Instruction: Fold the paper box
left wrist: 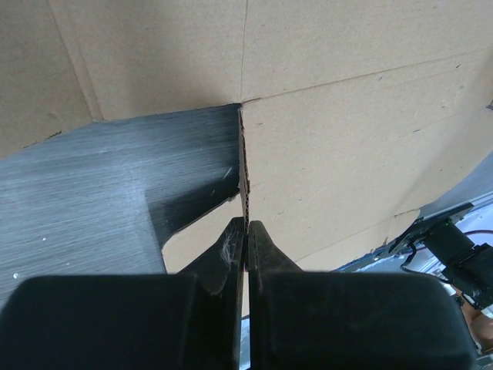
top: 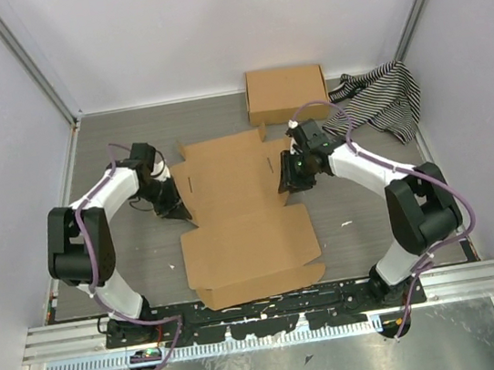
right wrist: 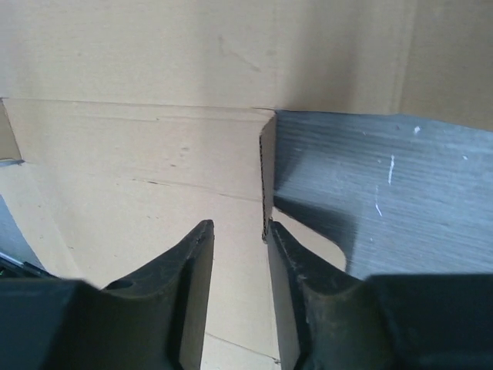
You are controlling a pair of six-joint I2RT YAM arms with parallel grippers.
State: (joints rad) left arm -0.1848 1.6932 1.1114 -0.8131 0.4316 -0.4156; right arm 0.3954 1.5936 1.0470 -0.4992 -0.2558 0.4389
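The paper box (top: 244,217) lies mostly flat and unfolded in the middle of the table, brown die-cut cardboard with flaps. My left gripper (top: 177,209) is at its left edge. In the left wrist view it (left wrist: 246,225) is shut on the thin edge of a side flap of the paper box (left wrist: 347,139), which stands upright. My right gripper (top: 288,179) is at the box's right edge. In the right wrist view it (right wrist: 239,229) is open, and the raised right flap edge of the paper box (right wrist: 139,177) stands between the jaws, against the right finger (right wrist: 286,262).
A ready-made closed brown cardboard box (top: 285,94) sits at the back of the grey table (top: 128,257). A black-and-white striped cloth (top: 382,97) lies at the back right. White walls and metal rails enclose the table on three sides.
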